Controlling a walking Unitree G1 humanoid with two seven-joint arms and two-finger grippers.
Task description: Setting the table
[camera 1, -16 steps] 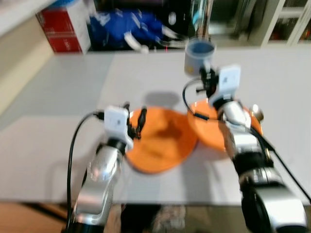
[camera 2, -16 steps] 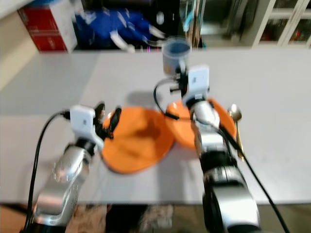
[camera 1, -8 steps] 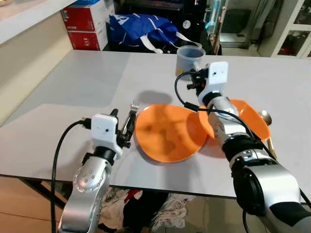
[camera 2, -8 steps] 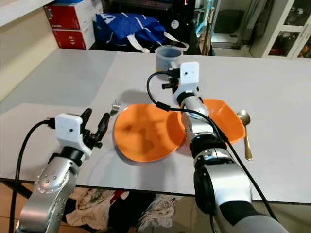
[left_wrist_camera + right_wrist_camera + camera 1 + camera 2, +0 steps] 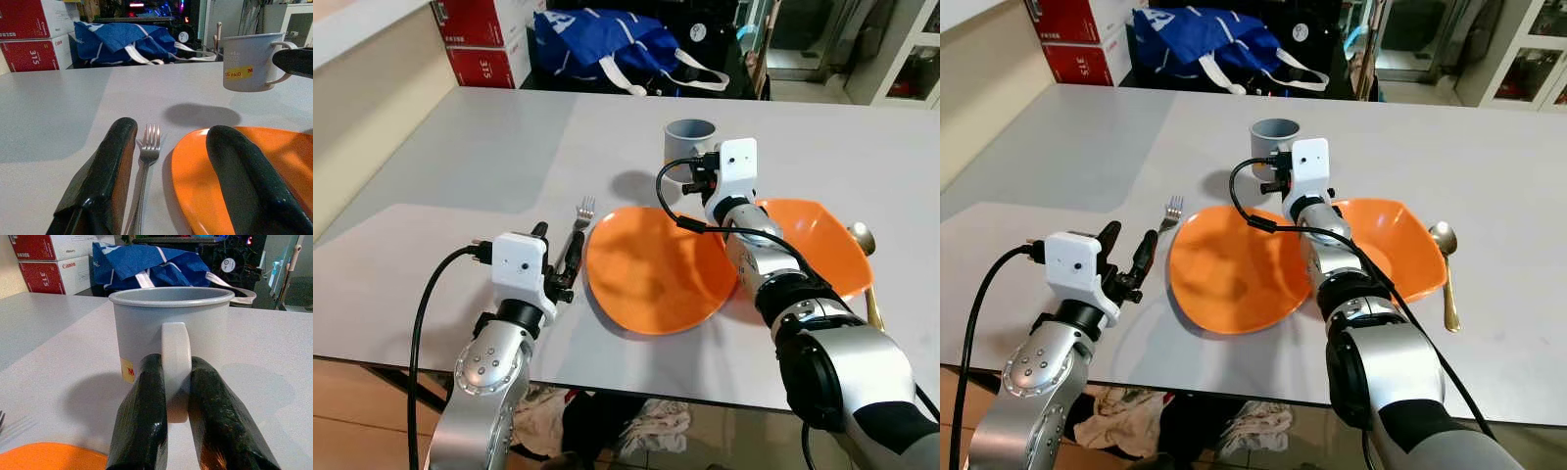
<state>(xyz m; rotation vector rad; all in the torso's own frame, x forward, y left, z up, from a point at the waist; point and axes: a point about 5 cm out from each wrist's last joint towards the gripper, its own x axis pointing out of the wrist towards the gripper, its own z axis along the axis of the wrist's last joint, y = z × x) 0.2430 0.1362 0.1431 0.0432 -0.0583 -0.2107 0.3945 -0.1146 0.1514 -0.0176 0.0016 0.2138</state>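
— Mug (image 5: 171, 340) hung just above the grey table (image 5: 460, 166) behind the orange plate (image 5: 651, 269), and our right gripper (image 5: 177, 404) pinched its handle between both fingers.

— We kept our left gripper (image 5: 171, 181) spread wide, straddling the fork (image 5: 146, 156) (plate edge just beside it). Bowl (image 5: 1391, 245) and spoon (image 5: 1446, 259) lay further right.
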